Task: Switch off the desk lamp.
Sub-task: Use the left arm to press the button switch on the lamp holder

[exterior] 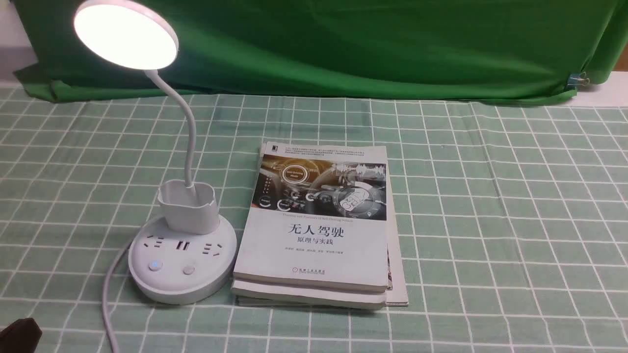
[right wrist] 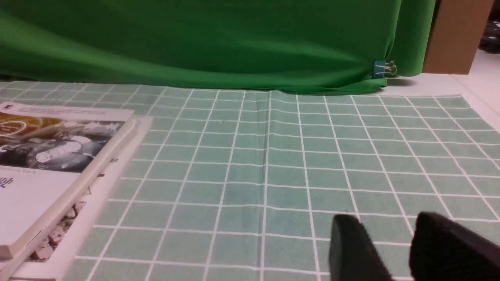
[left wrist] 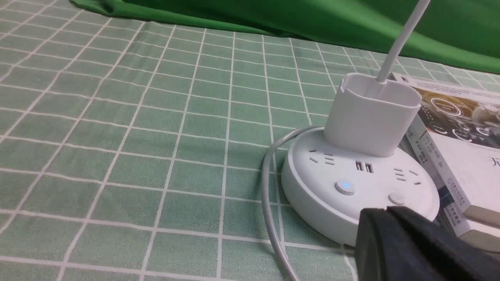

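front view: desk lamp (exterior: 182, 274) lit, just left of books (exterior: 319, 230). left gripper (left wrist: 386, 222) near it, shut; right gripper (right wrist: 388, 228) narrowly parted. we'd press the glowing button (left wrist: 344, 186) squarely, gently.

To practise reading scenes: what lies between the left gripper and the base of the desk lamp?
In the front view, only the white cord, trailing over the checked tablecloth, lies between the left gripper and the base of the desk lamp.
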Tool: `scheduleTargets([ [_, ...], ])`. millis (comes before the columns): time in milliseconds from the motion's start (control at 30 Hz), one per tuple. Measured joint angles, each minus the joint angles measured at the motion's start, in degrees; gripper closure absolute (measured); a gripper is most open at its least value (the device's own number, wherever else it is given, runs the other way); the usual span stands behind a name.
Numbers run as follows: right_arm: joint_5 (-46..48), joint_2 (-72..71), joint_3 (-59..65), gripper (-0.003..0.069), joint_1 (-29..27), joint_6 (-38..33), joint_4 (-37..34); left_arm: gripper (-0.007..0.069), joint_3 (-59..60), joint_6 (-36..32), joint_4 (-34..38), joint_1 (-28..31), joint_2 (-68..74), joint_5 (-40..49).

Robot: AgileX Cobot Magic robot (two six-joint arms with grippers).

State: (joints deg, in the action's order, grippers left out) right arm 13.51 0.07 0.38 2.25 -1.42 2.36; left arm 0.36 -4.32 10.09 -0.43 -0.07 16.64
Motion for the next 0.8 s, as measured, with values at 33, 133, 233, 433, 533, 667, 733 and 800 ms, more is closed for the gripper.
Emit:
scheduleTargets([
  [33, 0.0, 0.0, 0.0, 0.0417, 0.0, 0.0, 0.0, 0.0624, 0.0, 0.0, 0.0, 0.0, 0.0, 0.0],
  [133, 0.0, 0.0, 0.0, 0.0417, 0.0, 0.0, 0.0, 0.0624, 0.0, 0.0, 0.0, 0.0, 0.0, 0.0],
  [233, 0.0, 0.0, 0.0, 0.0417, 0.0, 0.0, 0.0, 0.0624, 0.0, 0.0, 0.0, 0.0, 0.0, 0.0],
  [433, 0.0, 0.0, 0.0, 0.0417, 0.0, 0.0, 0.0, 0.0624, 0.0, 0.0, 0.0, 0.0, 0.0, 0.0],
  [533, 0.0, 0.0, 0.0, 0.0417, 0.0, 0.0, 0.0, 0.0624, 0.0, 0.0, 0.0, 0.0, 0.0, 0.0],
  [667, 0.0, 0.0, 0.0, 0.0417, 0.0, 0.0, 0.0, 0.0624, 0.0, 0.0, 0.21, 0.0, 0.0, -0.41],
  [733, 0.0, 0.0, 0.0, 0.0417, 0.0, 0.0, 0.0, 0.0624, 0.0, 0.2, 3.54, 0.0, 0.0, -1.84],
  [800, 0.0, 0.0, 0.0, 0.0417, 0.0, 0.0, 0.0, 0.0624, 0.0, 0.82, 11.62, 0.0, 0.0, -4.45],
])
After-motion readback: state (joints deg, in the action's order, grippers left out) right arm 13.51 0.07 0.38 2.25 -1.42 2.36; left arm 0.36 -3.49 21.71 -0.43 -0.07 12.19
